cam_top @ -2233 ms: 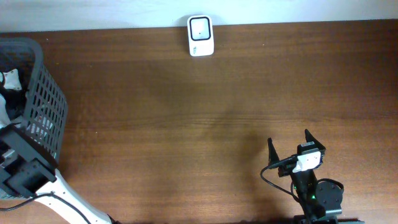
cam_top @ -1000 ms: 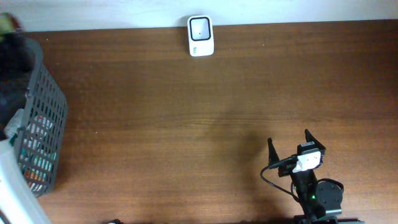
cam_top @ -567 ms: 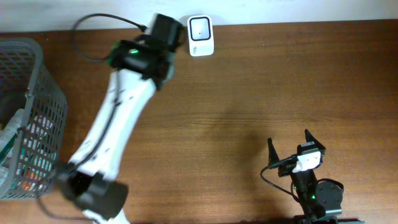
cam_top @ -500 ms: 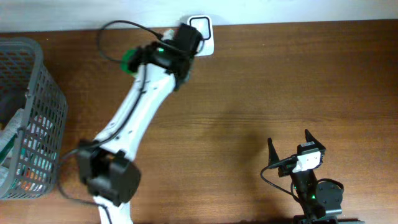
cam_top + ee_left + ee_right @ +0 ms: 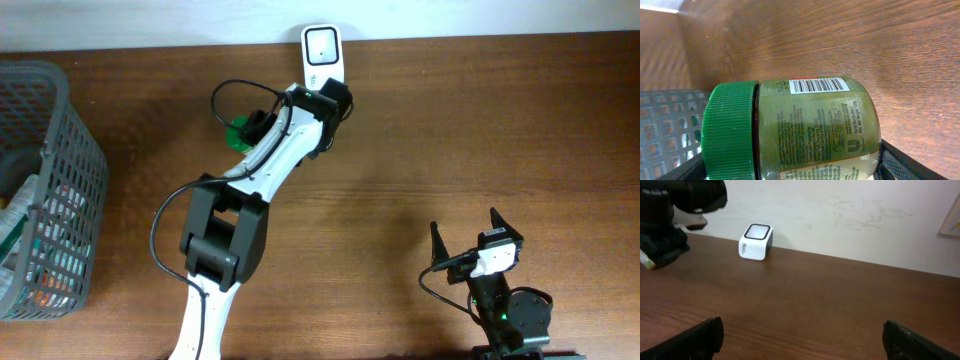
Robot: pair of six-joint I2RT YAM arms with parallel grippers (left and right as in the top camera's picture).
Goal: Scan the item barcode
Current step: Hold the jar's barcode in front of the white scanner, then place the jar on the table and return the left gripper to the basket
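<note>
green-capped jar point(image 5: 815, 135), black-and-white barcode point(image 5: 819, 85), white scanner point(image 5: 323, 50); grey basket point(image 5: 60, 130), brown woodgrain table point(image 5: 480, 130)

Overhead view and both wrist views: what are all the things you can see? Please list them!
jar: one, greenish with a green lid, lying sideways in the left gripper, barcode showing
scanner: one, white, far table edge by the wall
basket: one, grey mesh, left end of the table; colourful items inside, too unclear to name
table: one, brown wood
left gripper: one, black, on a white arm, closed on the jar near the scanner
right gripper: one, black, open and empty, near edge at the right
</note>
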